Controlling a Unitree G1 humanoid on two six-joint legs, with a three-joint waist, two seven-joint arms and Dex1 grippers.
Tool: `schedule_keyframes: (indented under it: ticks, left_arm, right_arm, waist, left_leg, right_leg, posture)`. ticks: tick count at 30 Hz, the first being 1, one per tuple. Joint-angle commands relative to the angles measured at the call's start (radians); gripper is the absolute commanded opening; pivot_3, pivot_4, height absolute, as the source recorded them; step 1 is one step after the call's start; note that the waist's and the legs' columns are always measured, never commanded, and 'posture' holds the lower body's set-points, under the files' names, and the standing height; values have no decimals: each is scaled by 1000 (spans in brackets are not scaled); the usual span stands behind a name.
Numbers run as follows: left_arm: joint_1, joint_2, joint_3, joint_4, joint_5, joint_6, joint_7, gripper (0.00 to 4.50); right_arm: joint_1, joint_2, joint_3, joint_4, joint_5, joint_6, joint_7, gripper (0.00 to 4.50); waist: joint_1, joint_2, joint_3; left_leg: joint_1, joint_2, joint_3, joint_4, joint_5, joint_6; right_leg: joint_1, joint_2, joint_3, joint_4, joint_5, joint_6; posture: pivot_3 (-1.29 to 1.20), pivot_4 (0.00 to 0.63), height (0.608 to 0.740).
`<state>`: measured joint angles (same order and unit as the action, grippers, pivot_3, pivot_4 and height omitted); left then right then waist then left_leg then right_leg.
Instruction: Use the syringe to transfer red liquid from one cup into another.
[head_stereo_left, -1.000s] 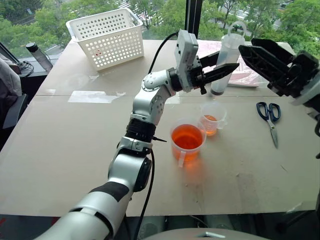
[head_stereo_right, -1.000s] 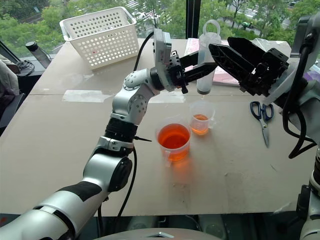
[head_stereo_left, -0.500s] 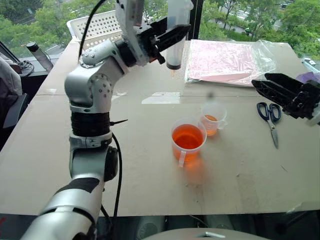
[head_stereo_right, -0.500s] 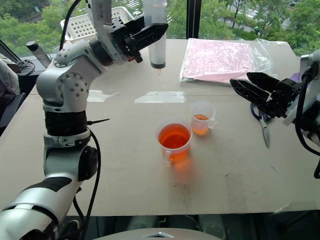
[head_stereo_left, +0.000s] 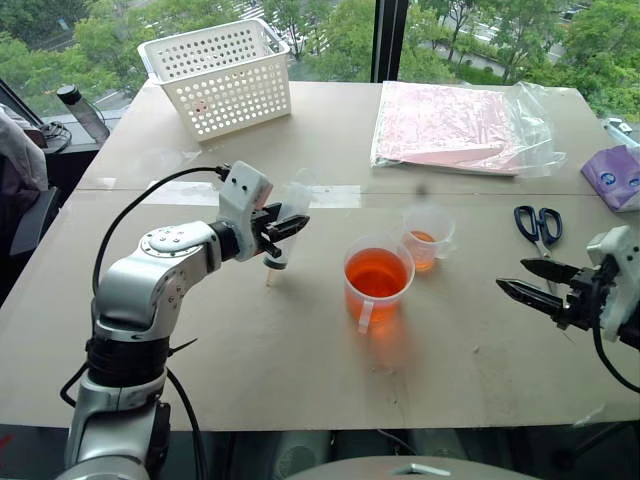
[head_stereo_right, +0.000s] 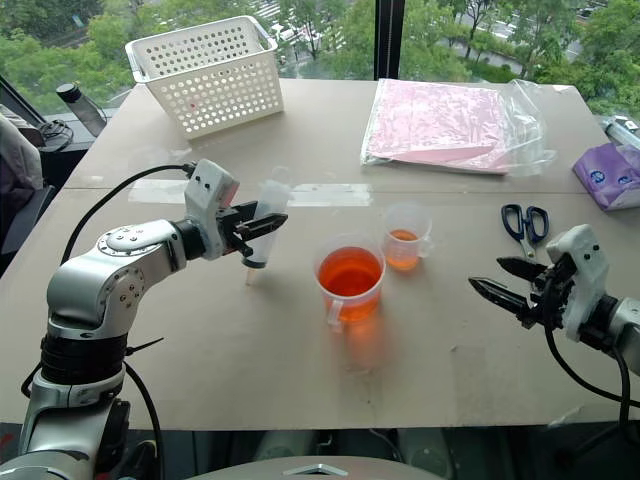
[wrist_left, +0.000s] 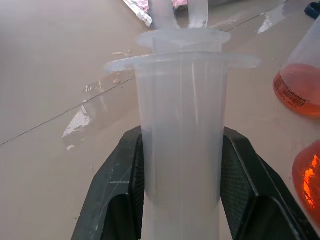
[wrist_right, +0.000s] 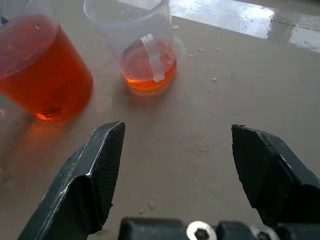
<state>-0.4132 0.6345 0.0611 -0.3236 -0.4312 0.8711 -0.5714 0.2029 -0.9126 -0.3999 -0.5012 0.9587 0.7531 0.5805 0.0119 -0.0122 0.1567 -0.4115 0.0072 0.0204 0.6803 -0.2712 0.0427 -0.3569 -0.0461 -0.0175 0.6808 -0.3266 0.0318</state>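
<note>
My left gripper (head_stereo_left: 276, 231) is shut on the syringe (head_stereo_left: 287, 217), a clear thick tube held upright with its narrow tip just above the table, left of the cups. In the left wrist view both black fingers (wrist_left: 119, 192) press the syringe barrel (wrist_left: 182, 135). The larger handled cup (head_stereo_left: 376, 283) holds the red liquid (head_stereo_right: 349, 272) near the table's middle. The smaller cup (head_stereo_left: 428, 237) stands just behind it to the right, with a little red liquid (wrist_right: 149, 66) at its bottom. My right gripper (head_stereo_right: 485, 273) hangs open and empty, low at the right, pointing toward the cups.
A white perforated basket (head_stereo_left: 220, 75) stands at the back left. A pink packet in a clear bag (head_stereo_left: 455, 125) lies at the back right. Blue-handled scissors (head_stereo_left: 540, 228) lie right of the cups, behind my right gripper. A purple pack (head_stereo_left: 620, 175) sits at the right edge.
My left arm swung down and to the left with the syringe, from above the small cup to low over the table beside the large cup. My right gripper sank toward the near right, staying open.
</note>
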Motion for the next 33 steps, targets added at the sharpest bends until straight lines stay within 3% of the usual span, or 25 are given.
schedule_keyframes:
  ticks: [1,6,11,16,21,23,26,30,33]
  left_arm:
    - [28,-33,-7,45,27,-23,34,2907]
    - [35,-30,11,66,52,-84,30,4438]
    - [71,-30,79,-5,-33,-154,-57,4474]
    - [251,14,149,-158,-141,-231,-219,4474]
    - [528,60,133,-229,-69,-398,-322,4474]
    - [598,75,101,-232,-25,-449,-339,4474]
    - [647,43,82,-215,1,-482,-305,4500]
    - [671,17,72,-195,43,-553,-283,4500]
    - [704,35,54,-195,72,-589,-304,4500]
  right_arm:
    - [-51,22,-27,-21,-4,-21,3,3718]
    - [-17,20,-49,-13,-40,-22,34,3718]
    - [22,37,-64,-11,-69,-36,62,3718]
    - [124,80,-43,14,-199,-189,180,3718]
    - [195,186,-42,116,-284,-441,359,3718]
    - [204,195,-28,153,-348,-488,362,3718]
    - [216,209,-41,179,-286,-451,411,4475]
    - [270,200,-15,215,-373,-548,485,4475]
    - [255,227,-28,226,-351,-557,484,4475]
  waist:
    - [-4,1,-1]
    - [5,-2,1]
    - [2,-2,1]
    - [0,-2,1]
    - [-2,0,1]
    - [1,0,1]
    - [3,1,0]
    - [3,2,-1]
    - [0,3,-1]
  left_leg:
    - [3,0,0,-1,0,0]
    - [9,0,0,-6,0,0]
    - [9,0,1,-7,0,0]
    - [10,0,1,-7,0,0]
    - [16,0,2,-11,0,0]
    - [16,0,2,-11,-2,3]
    - [17,0,2,-11,-3,4]
    - [16,0,1,-11,-3,5]
    - [16,0,2,-12,-4,5]
  right_leg:
    - [2,1,1,0,0,0]
    - [7,1,1,-2,0,0]
    - [7,0,1,-4,0,0]
    - [8,0,1,-3,0,0]
    - [11,-1,2,-6,0,-1]
    - [12,-1,2,-5,0,-1]
    - [12,-3,2,-5,0,-2]
    - [12,-4,2,-5,0,-2]
    - [12,-3,2,-8,0,-2]
  posture:
    - [0,150,740]
    - [0,150,740]
    - [0,150,740]
    - [0,150,740]
    - [0,150,740]
    - [0,150,740]
    - [0,150,740]
    - [0,150,740]
    - [0,150,740]
